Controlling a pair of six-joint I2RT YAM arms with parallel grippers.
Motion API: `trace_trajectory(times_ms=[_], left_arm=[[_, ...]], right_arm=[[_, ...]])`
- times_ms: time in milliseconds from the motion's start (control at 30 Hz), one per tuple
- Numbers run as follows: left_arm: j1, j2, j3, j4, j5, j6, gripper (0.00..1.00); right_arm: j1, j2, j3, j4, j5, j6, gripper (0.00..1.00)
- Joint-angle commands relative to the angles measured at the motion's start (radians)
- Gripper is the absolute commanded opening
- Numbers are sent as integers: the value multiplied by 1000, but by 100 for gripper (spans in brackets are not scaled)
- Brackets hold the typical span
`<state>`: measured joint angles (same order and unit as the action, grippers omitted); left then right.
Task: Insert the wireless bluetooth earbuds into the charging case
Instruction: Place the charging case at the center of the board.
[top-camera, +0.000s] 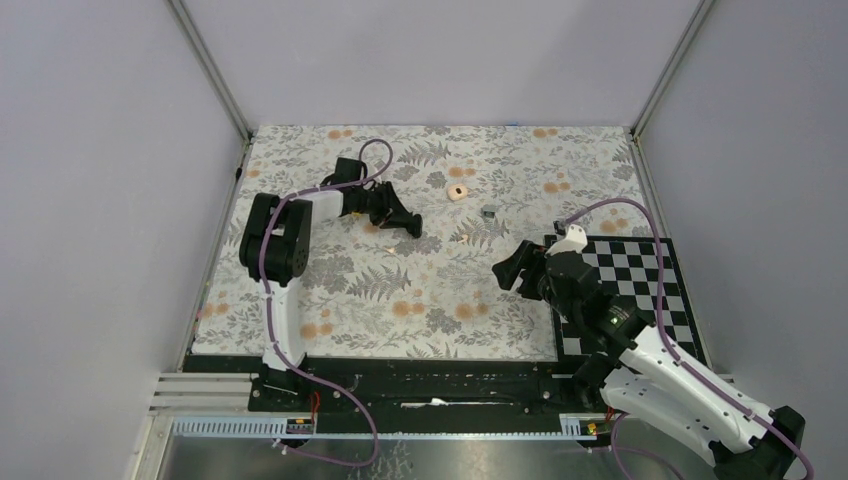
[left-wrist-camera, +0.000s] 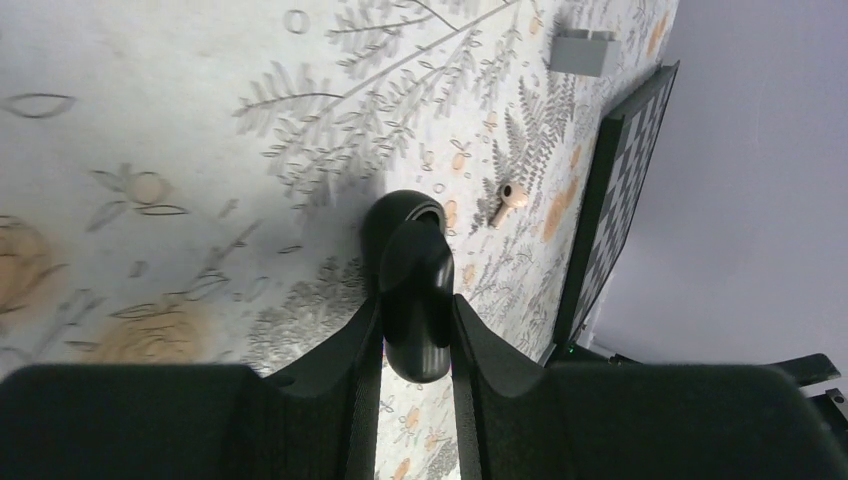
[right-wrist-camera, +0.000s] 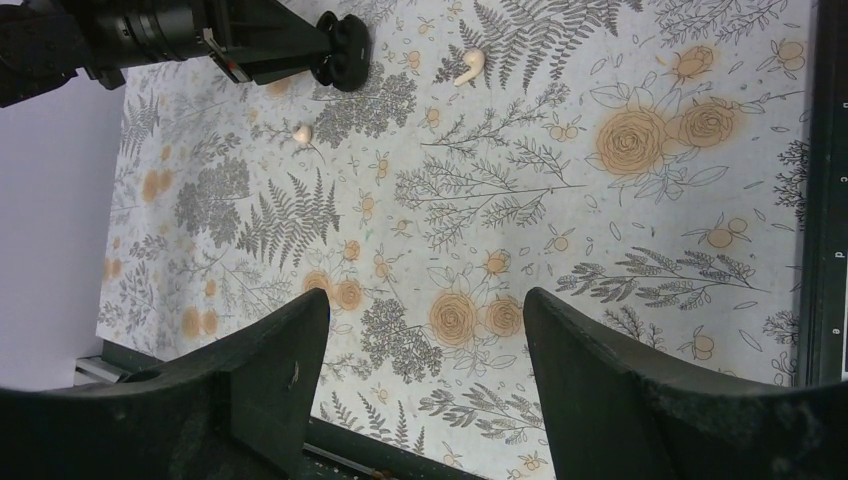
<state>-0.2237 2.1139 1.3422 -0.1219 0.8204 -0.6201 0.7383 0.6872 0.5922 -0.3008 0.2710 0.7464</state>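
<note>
From above, we see the left fingers (top-camera: 405, 222) low over the flowered desk (top-camera: 450, 320), closed on the black case (top-camera: 413, 229) at their tips. The right fingers (top-camera: 506, 268) hang spread apart and hold nothing, just left of the checkered mat (top-camera: 640, 270). A grey block (top-camera: 489, 212) and a small peach piece (top-camera: 457, 192) lie further back between the two arms. We cannot tell from here what the peach piece is.

In the left wrist view, the fingers (left-wrist-camera: 340, 370) press the case (left-wrist-camera: 412, 300) from both sides, and it stands on edge between them. We cannot tell whether its lid is open. Beyond it and apart from it, one of the earbuds (left-wrist-camera: 512, 200) lies on the desk, pale peach with a short stem. The block (left-wrist-camera: 585, 52) sits further off, and the mat (left-wrist-camera: 615, 200) runs along the right.

In the right wrist view, the right fingers (right-wrist-camera: 260, 390) stand wide open above the desk with nothing between them. At the top, the left fingers grip the case (right-wrist-camera: 345, 50). Both earbuds lie loose near it, one (right-wrist-camera: 468, 65) to its right and the other (right-wrist-camera: 302, 133) below it in this view. Neither touches the case.
</note>
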Motion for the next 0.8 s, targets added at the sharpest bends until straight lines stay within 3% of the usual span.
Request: trace_trajectory(times_ms=[0,167,300,367,600,767], left_arm=[[28,23,27,41,23,21,0],[58,14,10,20,1,43,3],[63,-5,16,-24,-36,74,39],[63,-15,17,-35,-49,80,49],[63,-106,75,-198,-217,169,66],[63,-273,122,-371,-451,244,73]], right_arm=[[-5,11,9,-11,36,9,78],[-4,41,25,-7,32,1,78],[-4,55,26,2,21,-1,78],[-4,66,25,5,14,-1,78],[-4,137,57,5,4,-57,79],[-12,348,193,-17,44,-188,83]])
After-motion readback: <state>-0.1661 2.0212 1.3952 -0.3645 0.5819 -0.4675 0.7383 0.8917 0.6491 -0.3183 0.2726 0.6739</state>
